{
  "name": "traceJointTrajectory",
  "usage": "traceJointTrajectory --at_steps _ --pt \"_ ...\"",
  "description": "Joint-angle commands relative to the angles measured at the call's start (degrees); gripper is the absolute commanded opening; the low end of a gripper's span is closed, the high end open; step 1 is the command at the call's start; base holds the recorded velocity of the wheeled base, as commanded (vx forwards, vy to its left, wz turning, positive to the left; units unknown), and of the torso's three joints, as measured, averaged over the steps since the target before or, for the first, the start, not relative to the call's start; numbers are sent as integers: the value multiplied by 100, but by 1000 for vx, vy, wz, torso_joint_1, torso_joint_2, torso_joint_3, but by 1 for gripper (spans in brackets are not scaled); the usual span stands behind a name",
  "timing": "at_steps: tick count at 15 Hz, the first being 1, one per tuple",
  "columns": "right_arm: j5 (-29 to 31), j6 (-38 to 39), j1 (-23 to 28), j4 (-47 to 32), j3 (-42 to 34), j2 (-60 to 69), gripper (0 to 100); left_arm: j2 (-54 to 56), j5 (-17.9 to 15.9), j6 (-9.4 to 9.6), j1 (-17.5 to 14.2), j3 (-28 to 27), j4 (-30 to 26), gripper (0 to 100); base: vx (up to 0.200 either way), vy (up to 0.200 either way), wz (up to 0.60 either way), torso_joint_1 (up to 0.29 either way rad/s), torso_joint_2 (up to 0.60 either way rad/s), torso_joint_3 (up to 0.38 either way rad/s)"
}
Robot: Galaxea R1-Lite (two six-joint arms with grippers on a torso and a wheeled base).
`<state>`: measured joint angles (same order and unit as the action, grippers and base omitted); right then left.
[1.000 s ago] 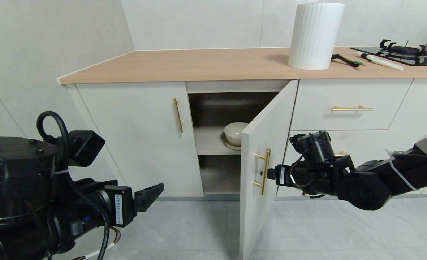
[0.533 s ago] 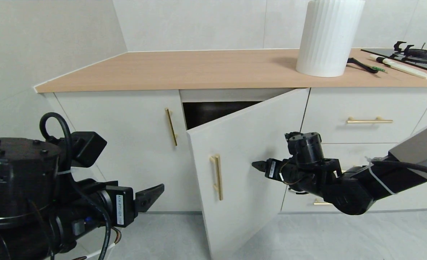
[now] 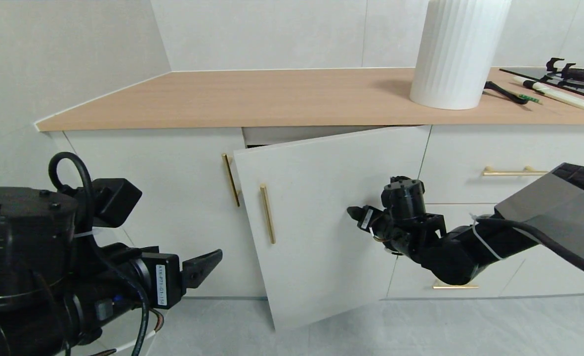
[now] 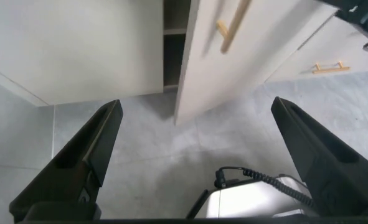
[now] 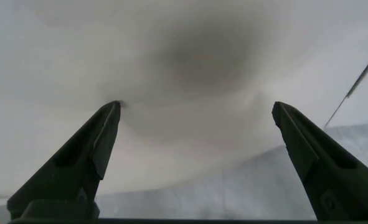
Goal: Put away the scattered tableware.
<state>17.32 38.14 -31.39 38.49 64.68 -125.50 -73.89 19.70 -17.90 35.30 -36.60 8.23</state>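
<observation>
Cupboard door (image 3: pixel 321 222) ajar, its handle (image 3: pixel 268 213) edge standing just off the cabinet front. Right gripper (image 3: pixel 355 213), fingers spread wide, has its tips against the door's face, well to the right of the handle. Left gripper (image 3: pixel 208 262), also spread wide and empty, sits low before the left cabinet. On the counter (image 3: pixel 247 96), a black utensil (image 3: pixel 507 92) and a white one (image 3: pixel 559 95) lie between the ribbed canister (image 3: pixel 457 54) and the stove (image 3: pixel 576 74).

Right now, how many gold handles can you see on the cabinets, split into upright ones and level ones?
Upright handles: 2
Level handles: 2
Total: 4
</observation>
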Motion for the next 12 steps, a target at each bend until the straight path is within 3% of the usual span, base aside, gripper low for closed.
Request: traceJointTrajectory --at_steps 1,12 --pt "105 114 72 19 194 -124 100 -20 -1 -3 3 3 3 100 0 0 0 0 0 0" --pt "860 299 353 10 941 -510 100 -56 -19 -3 3 3 3 100 0 0 0 0 0 0"
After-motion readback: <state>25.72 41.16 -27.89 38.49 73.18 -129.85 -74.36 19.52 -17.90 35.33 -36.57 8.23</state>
